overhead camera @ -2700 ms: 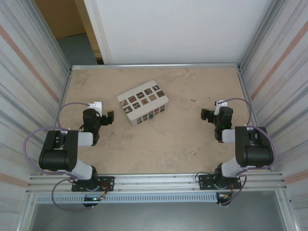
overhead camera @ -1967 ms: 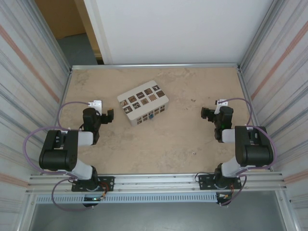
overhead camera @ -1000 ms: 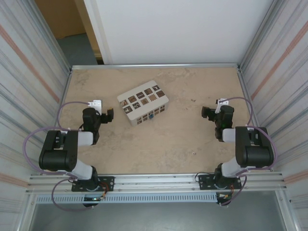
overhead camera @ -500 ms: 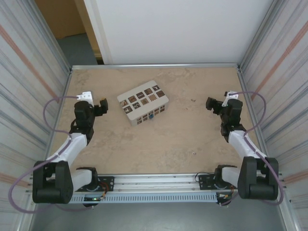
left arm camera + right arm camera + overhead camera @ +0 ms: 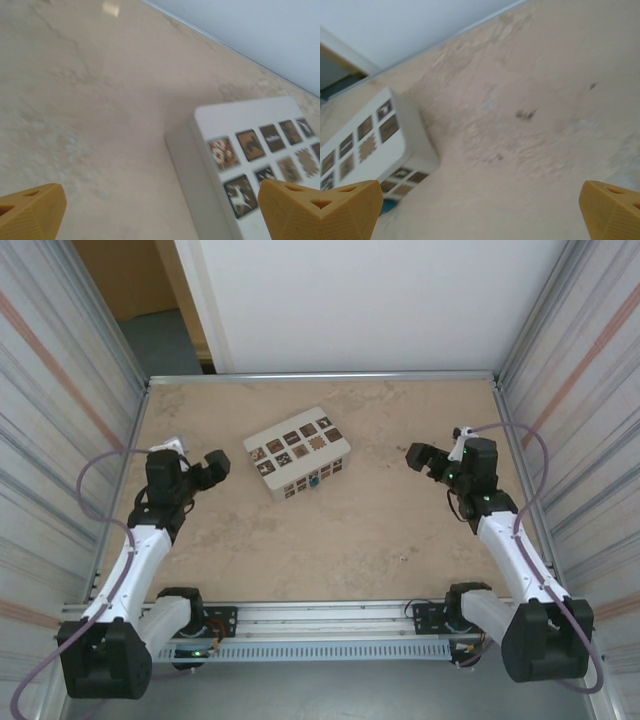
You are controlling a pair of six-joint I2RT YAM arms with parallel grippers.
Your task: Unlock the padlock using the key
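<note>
The padlock (image 5: 314, 480) is a tiny blue-and-silvery piece against the near side of the white slotted box (image 5: 297, 452); a blue sliver of the padlock (image 5: 385, 208) peeks out at the box's lower edge in the right wrist view. My left gripper (image 5: 215, 466) hovers left of the box, open, its yellow fingertips (image 5: 31, 212) wide apart with nothing between them. My right gripper (image 5: 418, 457) hangs open and empty, well to the right of the box. A small speck (image 5: 403, 559) on the table near the front could be the key; I cannot tell.
The box (image 5: 250, 165) with dark picture squares lies ahead-right of the left gripper (image 5: 160, 220), and the same box (image 5: 365, 145) sits far left of the right gripper (image 5: 480, 215). Metal walls (image 5: 70, 440) enclose the beige table (image 5: 330, 530) on both sides; dark stains (image 5: 526, 114) mark its surface.
Both arms have raised their grippers, with the elbows moved back. The left gripper rose and turned and the right gripper moved inward to the left. The box and padlock have not moved.
</note>
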